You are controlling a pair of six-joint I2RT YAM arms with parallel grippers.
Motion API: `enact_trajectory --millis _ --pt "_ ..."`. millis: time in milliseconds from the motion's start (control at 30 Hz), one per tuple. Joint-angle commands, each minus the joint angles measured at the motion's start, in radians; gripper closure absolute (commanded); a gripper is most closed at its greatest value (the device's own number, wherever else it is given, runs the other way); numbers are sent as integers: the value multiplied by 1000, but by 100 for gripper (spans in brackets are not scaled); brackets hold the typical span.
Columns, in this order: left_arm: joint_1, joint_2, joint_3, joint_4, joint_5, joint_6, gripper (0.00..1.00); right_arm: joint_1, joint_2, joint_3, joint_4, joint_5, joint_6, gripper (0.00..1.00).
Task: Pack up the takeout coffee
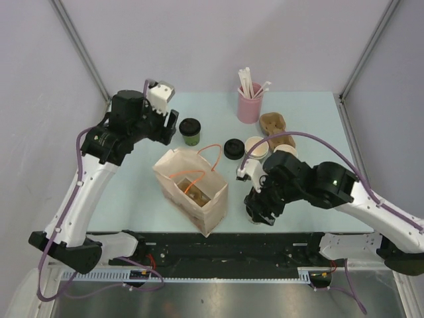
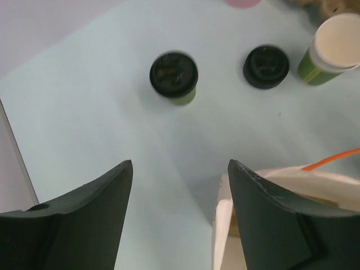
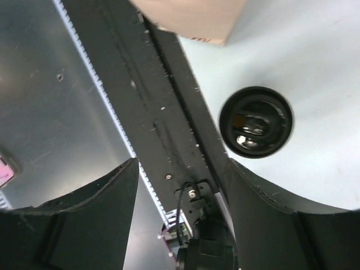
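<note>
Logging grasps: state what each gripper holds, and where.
Nothing is held: left gripper and right gripper both show open, empty jaws.

Lab test cell w/ grey panel walls (image 1: 218,40), alu frame posts (image 1: 79,46).

**Paper, plastic and scuffed metal**

The bag (image 1: 212,209) is tan kraft paper, matt and creased, with thin orange cord handles (image 2: 332,158). The green cup (image 2: 185,97) looks like smooth paper, and its black lid (image 2: 174,72) is plastic with a soft sheen. The second black lid (image 3: 256,121), in the right wrist view, is glossier and catches bright highlights. The carrier (image 1: 275,124) is rough brown pulp. The table (image 1: 212,109) is pale, smooth and matt. The fingers (image 2: 73,225) of the left gripper (image 2: 180,163) are dull black plastic. The near shelf (image 3: 50,95) is grey metal, faintly scratched.
</note>
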Motion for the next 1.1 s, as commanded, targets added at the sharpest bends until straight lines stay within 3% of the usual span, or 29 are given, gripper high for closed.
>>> enact_trajectory --millis 0,100,200,433,600,800,1067 --pt "93 -54 -131 -47 69 -71 25 122 80 51 -34 98 161 33" --pt "133 -85 -192 -47 86 -69 24 220 125 77 -87 269 305 32" --pt "158 -102 -236 -45 109 -75 24 195 82 -70 -47 302 388 31" --pt "159 -125 -295 -44 143 -52 24 110 76 -219 110 342 335 35" --pt "159 -133 -312 -44 155 -45 24 147 123 -231 210 350 235 44" --pt "159 -121 -251 -42 160 -43 24 106 100 -282 284 227 139 53" --pt "159 -93 -172 -44 170 -35 23 84 160 -274 245 275 244 57"
